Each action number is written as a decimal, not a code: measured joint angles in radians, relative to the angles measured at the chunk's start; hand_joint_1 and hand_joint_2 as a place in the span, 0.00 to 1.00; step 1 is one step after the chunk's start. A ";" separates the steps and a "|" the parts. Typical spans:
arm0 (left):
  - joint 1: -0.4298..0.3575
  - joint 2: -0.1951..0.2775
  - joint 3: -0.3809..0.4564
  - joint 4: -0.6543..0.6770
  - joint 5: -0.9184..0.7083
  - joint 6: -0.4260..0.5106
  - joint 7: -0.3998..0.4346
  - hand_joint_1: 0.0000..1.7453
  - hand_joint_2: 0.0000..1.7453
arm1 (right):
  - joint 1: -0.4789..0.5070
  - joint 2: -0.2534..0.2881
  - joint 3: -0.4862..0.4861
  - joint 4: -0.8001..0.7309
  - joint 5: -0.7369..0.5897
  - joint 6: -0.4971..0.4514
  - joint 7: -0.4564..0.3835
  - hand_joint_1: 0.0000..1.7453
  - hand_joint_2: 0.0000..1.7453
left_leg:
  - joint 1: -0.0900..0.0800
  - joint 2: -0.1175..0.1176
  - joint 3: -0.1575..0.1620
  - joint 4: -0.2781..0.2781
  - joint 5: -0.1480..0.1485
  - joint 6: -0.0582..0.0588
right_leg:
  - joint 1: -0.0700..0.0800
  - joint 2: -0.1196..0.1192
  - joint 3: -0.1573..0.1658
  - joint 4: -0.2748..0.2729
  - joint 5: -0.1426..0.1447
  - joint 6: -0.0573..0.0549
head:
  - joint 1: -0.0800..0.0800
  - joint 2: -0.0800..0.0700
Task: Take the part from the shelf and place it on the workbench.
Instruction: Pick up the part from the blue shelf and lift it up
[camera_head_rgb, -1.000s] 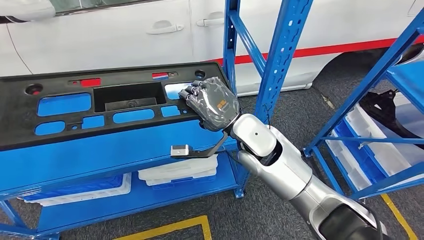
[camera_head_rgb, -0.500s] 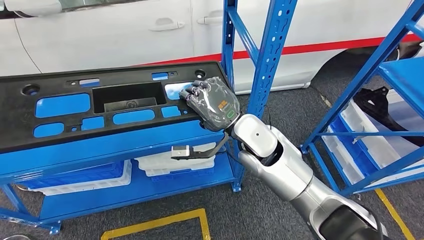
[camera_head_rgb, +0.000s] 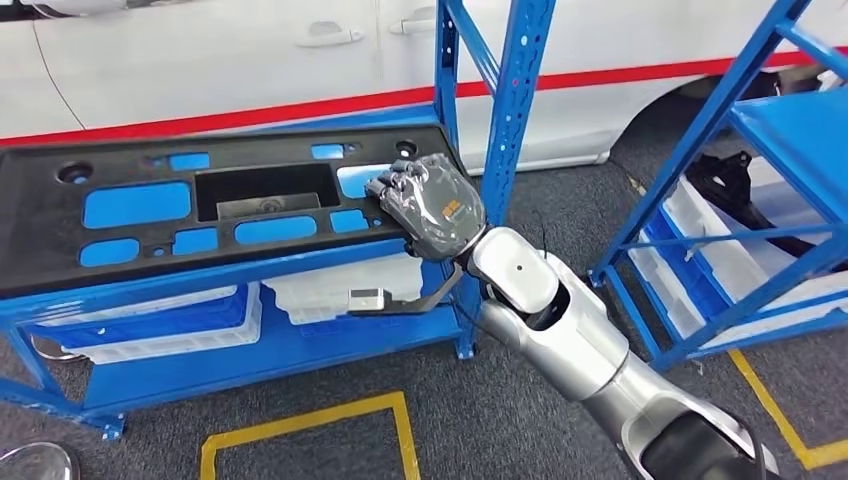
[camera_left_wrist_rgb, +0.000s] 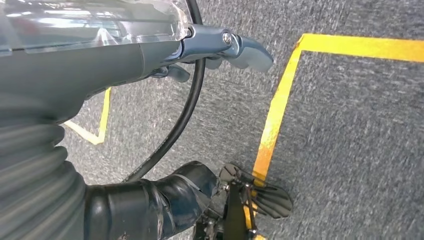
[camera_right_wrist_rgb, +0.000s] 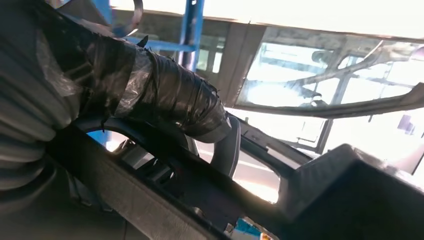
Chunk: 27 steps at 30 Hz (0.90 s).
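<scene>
A long flat black plastic part (camera_head_rgb: 200, 215) with many cut-out holes is held above the top level of the blue metal shelf (camera_head_rgb: 230, 280), reaching far out to the left of the right hand (camera_head_rgb: 425, 205). The right end of this part is gripped by the right hand: in the head view the fingers (camera_head_rgb: 388, 187) are curled over the edge of a cut-out, and in the right wrist view the taped thumb (camera_right_wrist_rgb: 165, 97) is seen hooked under the dark frame of the part (camera_right_wrist_rgb: 165, 192). White and blue plastic bins (camera_head_rgb: 150, 325) are kept on the lower level, below and to the left of the hand. A white car with a red stripe (camera_head_rgb: 250, 50) is parked behind the shelf. A second blue rack (camera_head_rgb: 740, 190) is stood to the right of the hand.

The left hand (camera_left_wrist_rgb: 150, 50) is hung over grey carpet with yellow tape lines (camera_left_wrist_rgb: 275, 115). Nothing is held in it, and its fingers (camera_left_wrist_rgb: 245, 50) are stretched out.
</scene>
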<state>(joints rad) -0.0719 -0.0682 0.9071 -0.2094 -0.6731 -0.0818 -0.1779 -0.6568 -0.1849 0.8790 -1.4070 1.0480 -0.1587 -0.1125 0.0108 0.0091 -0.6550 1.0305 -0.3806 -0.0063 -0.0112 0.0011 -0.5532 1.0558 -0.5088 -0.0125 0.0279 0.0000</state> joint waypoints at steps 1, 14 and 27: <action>0.000 0.000 0.000 0.000 -0.001 0.000 0.000 0.00 1.00 | 0.000 0.000 0.000 0.000 0.000 -0.001 0.000 1.00 1.00 | 0.002 -0.001 -0.006 0.005 -0.008 -0.007 | -0.001 -0.001 -0.006 -0.003 0.010 -0.009 | 0.000 0.000; -0.007 0.003 0.000 -0.002 -0.011 0.012 0.002 0.00 1.00 | 0.016 0.000 -0.002 0.008 -0.002 -0.008 -0.001 1.00 1.00 | -0.003 -0.008 0.162 -0.023 -0.147 0.000 | -0.003 -0.006 -0.150 -0.010 0.155 0.005 | -0.001 0.000; -0.004 0.000 0.000 -0.002 -0.016 0.010 0.003 0.00 1.00 | 0.030 -0.002 -0.004 0.006 -0.006 -0.009 0.000 1.00 1.00 | -0.005 0.002 -0.010 -0.008 0.004 0.031 | 0.004 -0.003 -0.003 0.058 -0.001 0.010 | 0.000 0.000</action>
<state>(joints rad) -0.0756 -0.0683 0.9071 -0.2117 -0.6888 -0.0723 -0.1747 -0.6270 -0.1864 0.8745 -1.4007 1.0420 -0.1675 -0.1121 0.0057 0.0115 -0.6648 1.0221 -0.3770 0.0243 -0.0069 -0.0022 -0.5562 1.1139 -0.5094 -0.0030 0.0274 0.0000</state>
